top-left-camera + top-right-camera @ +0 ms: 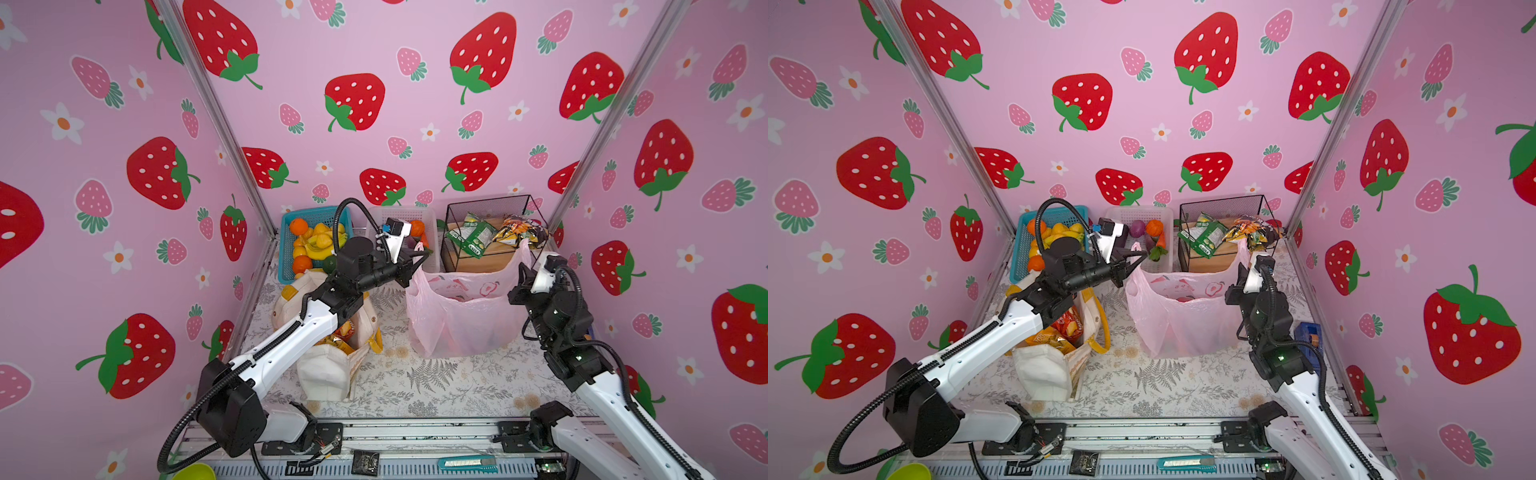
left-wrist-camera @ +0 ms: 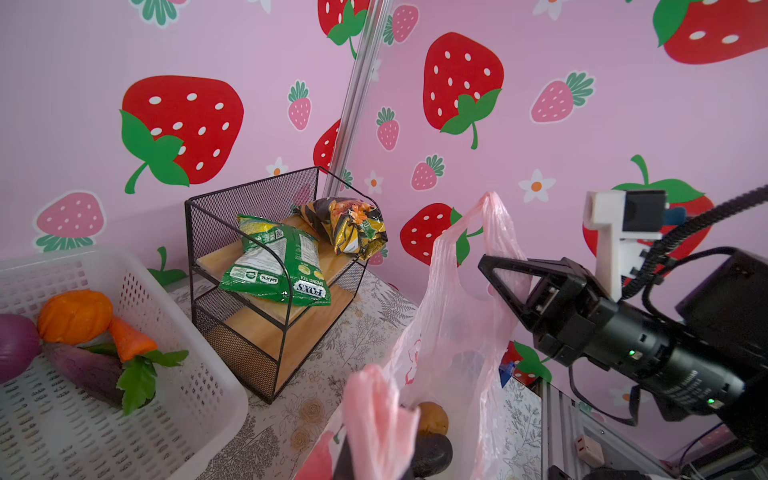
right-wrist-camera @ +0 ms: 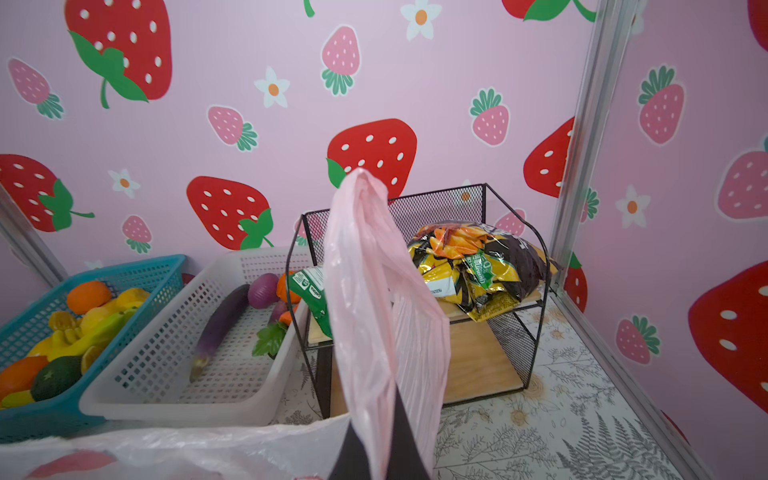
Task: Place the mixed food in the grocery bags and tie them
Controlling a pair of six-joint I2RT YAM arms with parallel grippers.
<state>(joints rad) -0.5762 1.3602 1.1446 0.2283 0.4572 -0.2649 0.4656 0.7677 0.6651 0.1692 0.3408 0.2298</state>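
Observation:
The pink plastic grocery bag (image 1: 457,320) (image 1: 1179,328) stands open in mid-table. Both of its loop handles are pulled up. My left gripper (image 1: 419,254) (image 2: 374,469) is shut on the left handle (image 2: 378,415). My right gripper (image 1: 521,270) (image 3: 378,457) is shut on the right handle (image 3: 365,291). A brown potato (image 2: 432,417) and a dark vegetable (image 2: 432,453) lie inside the bag. The cream canvas tote (image 1: 328,370) lies under my left arm, holding red-orange and yellow snack packets (image 1: 1059,328).
At the back stand a blue basket (image 1: 286,249) of fruit and a white basket (image 2: 199,374) holding a carrot (image 2: 129,336) and an aubergine (image 3: 220,316). Beside them a black wire rack (image 1: 490,203) holds a green packet (image 2: 274,266) and a yellow-black packet (image 2: 349,224). A utility knife (image 1: 467,463) lies on the front rail.

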